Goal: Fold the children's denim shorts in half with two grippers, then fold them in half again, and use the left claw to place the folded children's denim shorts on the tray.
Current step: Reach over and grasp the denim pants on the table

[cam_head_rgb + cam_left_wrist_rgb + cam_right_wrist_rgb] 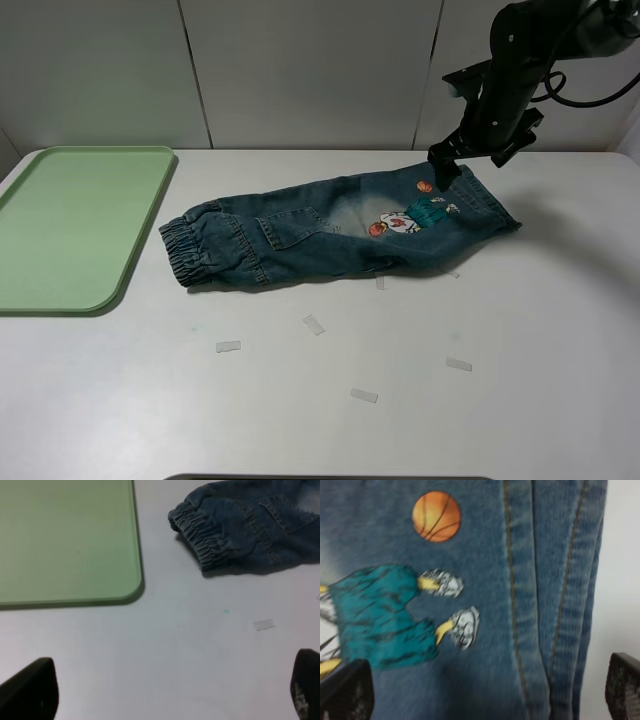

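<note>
Shorts [330, 230] lie flat and stretched out on the table [500, 330], just beside the tray [60, 200] but not touching it. The elastic end [190, 250] is nearest the tray, and the cartoon patch [405, 218] faces up toward the far end. Can't tell if a fold is already in.

My right gripper [447, 165] hangs over the shorts' end farthest from the tray, close above the denim by the patch. Its jaws are spread wide with nothing pinched. My left gripper [167, 695] is over bare table near the tray's corner, short of the elastic end. Its jaws are also spread and empty.

My read is that this is the lead-in to a fold, with no grasp yet. Next, the right needs to drop and pinch the far edge. The left needs to move off the tray side onto the shorts before any lift. Both should pinch all layers, or the fold goes crooked.
</note>
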Available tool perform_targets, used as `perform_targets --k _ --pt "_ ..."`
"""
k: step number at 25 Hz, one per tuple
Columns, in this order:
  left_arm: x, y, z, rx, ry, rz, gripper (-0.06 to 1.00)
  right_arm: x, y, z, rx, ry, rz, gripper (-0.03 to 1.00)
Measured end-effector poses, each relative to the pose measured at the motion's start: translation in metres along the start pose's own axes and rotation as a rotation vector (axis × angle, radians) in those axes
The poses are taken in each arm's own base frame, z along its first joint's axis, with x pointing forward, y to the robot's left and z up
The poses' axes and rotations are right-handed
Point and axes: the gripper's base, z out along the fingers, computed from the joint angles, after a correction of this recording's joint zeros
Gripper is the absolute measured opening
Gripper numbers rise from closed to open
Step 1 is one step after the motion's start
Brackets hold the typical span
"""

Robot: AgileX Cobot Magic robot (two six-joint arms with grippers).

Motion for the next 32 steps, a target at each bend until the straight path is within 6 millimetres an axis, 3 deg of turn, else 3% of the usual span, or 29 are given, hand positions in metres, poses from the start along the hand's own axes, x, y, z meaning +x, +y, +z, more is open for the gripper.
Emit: perform_targets --k 8,13,25,28,32 --pt "0.000 0.000 0.000 -0.001 0.000 -0.001 0.91 -0.003 -0.031 0.038 0.001 0.030 0.045 0.70" --pt "0.000 0.000 0.000 -0.001 0.000 -0.001 0.91 0.001 -0.033 0.056 -0.005 0.044 0.027 0.70" --pt "0.000 0.000 0.000 -0.001 0.000 -0.001 0.91 0.004 -0.039 0.074 -0.005 0.048 0.041 0.70" --pt "0.000 0.000 0.000 0.000 0.000 -0.001 0.91 0.005 -0.040 0.076 -0.025 0.051 0.067 0.62" --pt "0.000 0.000 0.000 0.000 0.000 -0.001 0.91 0.004 -0.038 0.078 -0.047 0.050 0.082 0.35"
